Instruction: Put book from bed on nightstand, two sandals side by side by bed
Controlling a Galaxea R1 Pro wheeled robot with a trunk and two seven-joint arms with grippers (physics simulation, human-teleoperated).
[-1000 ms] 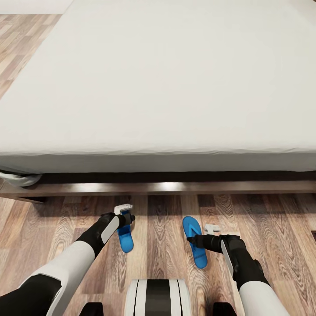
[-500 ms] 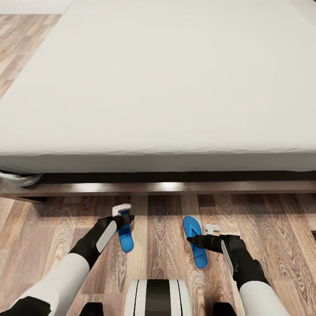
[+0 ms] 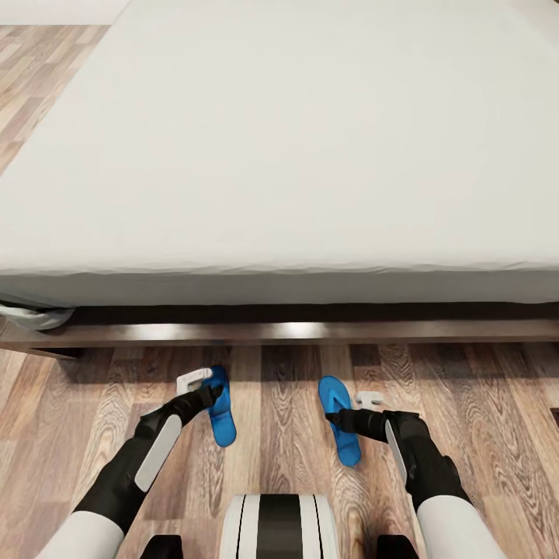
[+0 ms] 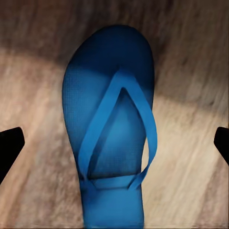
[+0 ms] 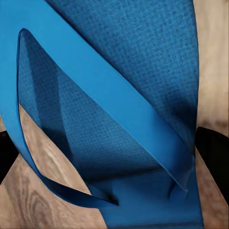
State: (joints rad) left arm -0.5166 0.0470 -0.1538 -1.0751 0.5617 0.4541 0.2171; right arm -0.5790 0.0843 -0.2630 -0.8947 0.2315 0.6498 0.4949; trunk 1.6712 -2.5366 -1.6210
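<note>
In the head view, both sandals lie on the wood floor (image 3: 279,404) in the lower half of the frame, just in front of the dark frame of the bed (image 3: 279,332), toes toward it: the left sandal (image 3: 221,411) lower left of centre, the right sandal (image 3: 340,423) lower right of centre, apart with bare planks between them. The left gripper (image 3: 198,384) sits at the left sandal's near-bed end and the right gripper (image 3: 361,411) alongside the right sandal; from here I cannot tell whether either is closed. No book lies on the stretch of pale mattress in view. To do this step well, I would judge the pair should end parallel and closer together, so any nudge should go inward, keeping toes level and clear of the bed rail. Open floor lies to both sides and toward the robot's base (image 3: 279,528); the bed frame bounds the far side. In the left wrist view, the sandal (image 4: 112,129) lies flat in mid-frame, dark fingertips (image 4: 9,145) spread wide at either edge, touching nothing: released. In the right wrist view, the strap and sole (image 5: 114,95) loom very close, dark fingertips (image 5: 212,152) at both edges, apparently apart; contact is unclear.
</note>
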